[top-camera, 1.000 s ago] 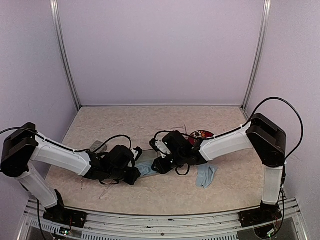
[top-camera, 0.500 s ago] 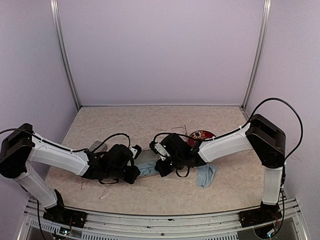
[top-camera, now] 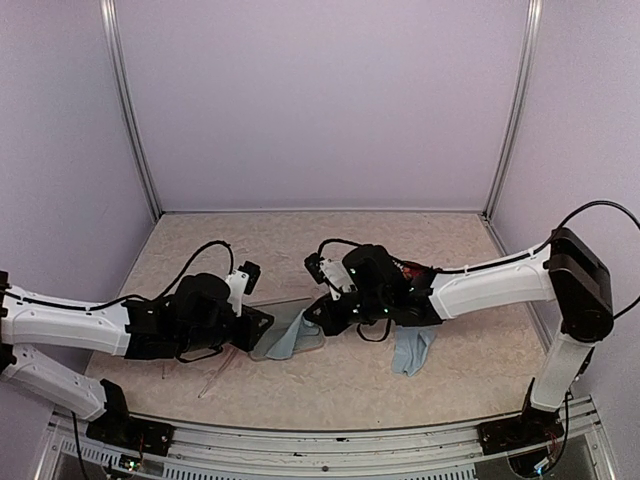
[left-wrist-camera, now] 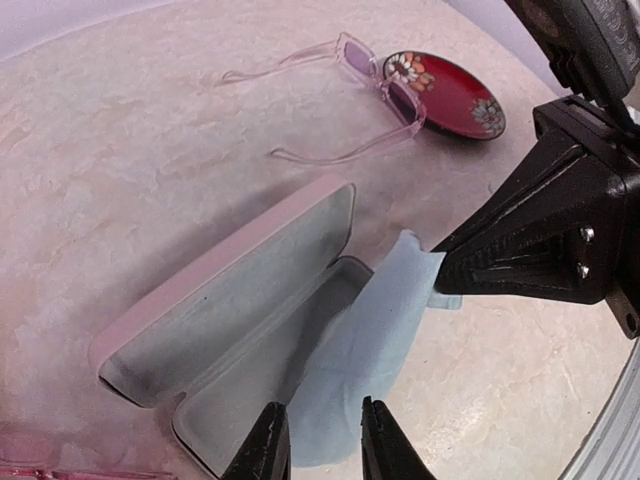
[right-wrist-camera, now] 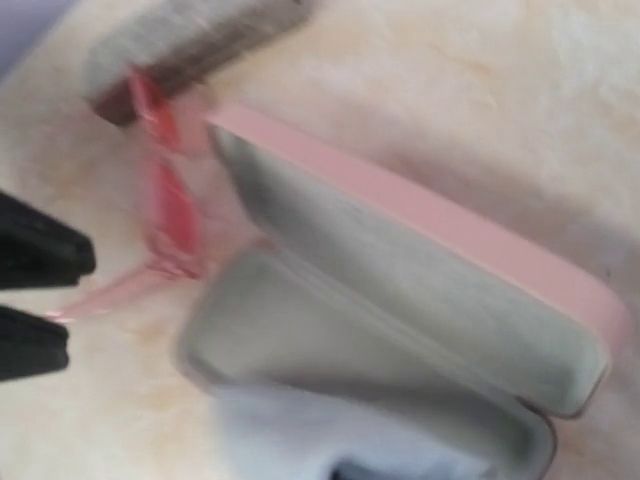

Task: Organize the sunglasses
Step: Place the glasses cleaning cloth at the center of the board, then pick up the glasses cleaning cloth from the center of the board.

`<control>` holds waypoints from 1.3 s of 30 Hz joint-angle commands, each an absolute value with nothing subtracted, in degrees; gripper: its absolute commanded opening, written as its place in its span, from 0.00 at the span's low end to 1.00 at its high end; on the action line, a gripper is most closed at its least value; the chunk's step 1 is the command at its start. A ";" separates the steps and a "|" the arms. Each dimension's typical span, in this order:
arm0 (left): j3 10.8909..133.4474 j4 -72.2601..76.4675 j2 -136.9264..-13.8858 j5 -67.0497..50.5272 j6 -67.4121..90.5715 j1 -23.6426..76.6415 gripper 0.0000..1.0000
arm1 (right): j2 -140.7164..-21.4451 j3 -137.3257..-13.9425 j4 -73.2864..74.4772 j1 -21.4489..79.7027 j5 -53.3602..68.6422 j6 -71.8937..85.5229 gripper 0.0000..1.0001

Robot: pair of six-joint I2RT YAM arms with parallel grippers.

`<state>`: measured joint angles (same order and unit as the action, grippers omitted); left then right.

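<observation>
Table (left-wrist-camera: 130,130): cloth (left-wrist-camera: 355,345) across case (left-wrist-camera: 240,290) (sunglasses (left-wrist-camera: 380,85) beyond)

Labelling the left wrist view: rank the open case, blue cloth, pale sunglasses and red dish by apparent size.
1. open case
2. blue cloth
3. pale sunglasses, by span
4. red dish
The last two lie farther from the camera, so their ranking is less sure.

Top view: the open case (top-camera: 283,330) sits mid-frame on the worktop (top-camera: 300,240), with the left gripper (top-camera: 262,322) on its left and the right gripper (top-camera: 318,318) on its right. A cloth (left-wrist-camera: 360,340) lies half inside it and spills out to the right. In the left wrist view, the sunglasses (left-wrist-camera: 370,75) lie behind the case at the top, right up against a dish (left-wrist-camera: 445,95), and a second cloth (top-camera: 410,352) lies lower right of centre in the top view.
</observation>
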<state>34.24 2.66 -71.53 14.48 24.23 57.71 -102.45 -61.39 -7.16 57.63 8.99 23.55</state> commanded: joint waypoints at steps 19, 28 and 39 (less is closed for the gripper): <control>35.17 10.50 -72.79 17.91 21.79 66.49 0.34 | -77.38 -35.14 18.25 58.20 10.58 42.30 0.12; 39.03 11.29 -83.49 14.55 21.36 68.07 0.35 | -73.94 -36.50 20.97 59.41 6.43 41.67 0.44; 43.81 9.49 -95.49 9.09 22.36 68.28 0.37 | -84.95 -41.64 7.82 51.45 8.67 32.67 0.40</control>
